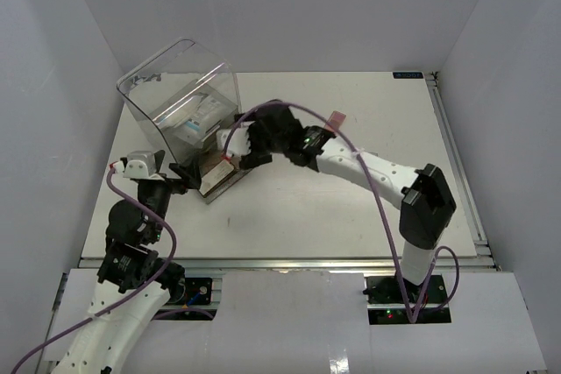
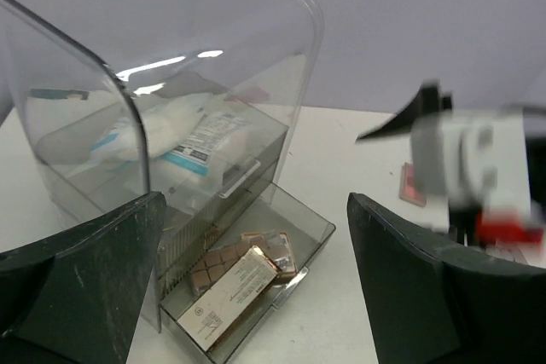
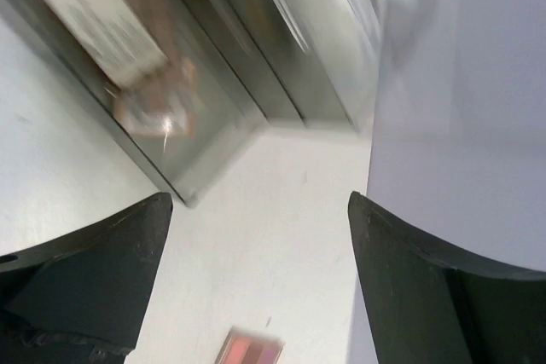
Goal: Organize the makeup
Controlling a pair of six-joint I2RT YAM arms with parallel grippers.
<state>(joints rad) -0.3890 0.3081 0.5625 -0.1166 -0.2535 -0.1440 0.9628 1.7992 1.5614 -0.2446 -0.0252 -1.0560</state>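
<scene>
I count one clear box (image 1: pixel 180 85) on the tabletop (image 1: pixel 307 208), with one drawer (image 2: pixel 311 228) pulled out at its foot. Three pieces of makeup lie in that drawer: one brown palette (image 2: pixel 212 266), one long pale case (image 2: pixel 232 296) lying across it, and one small compact (image 2: pixel 275 249) towards the right end. Higher inside the box I make out two sachets (image 2: pixel 198 138) with white-blue print; there may be more, I cannot tell. One pink palette (image 1: pixel 337 118) lies flat on the tabletop to the right of the box, well apart from it.

My left jaws stand wide open and hold nothing. They hang at the drawer's near left corner, with the drawer's contents between and beyond the fingers (image 2: pixel 85 270), untouched.

My right jaws are also spread wide and empty, at the right side of the drawer in front of the box. The pink palette lies apart from them, touching neither finger.
</scene>
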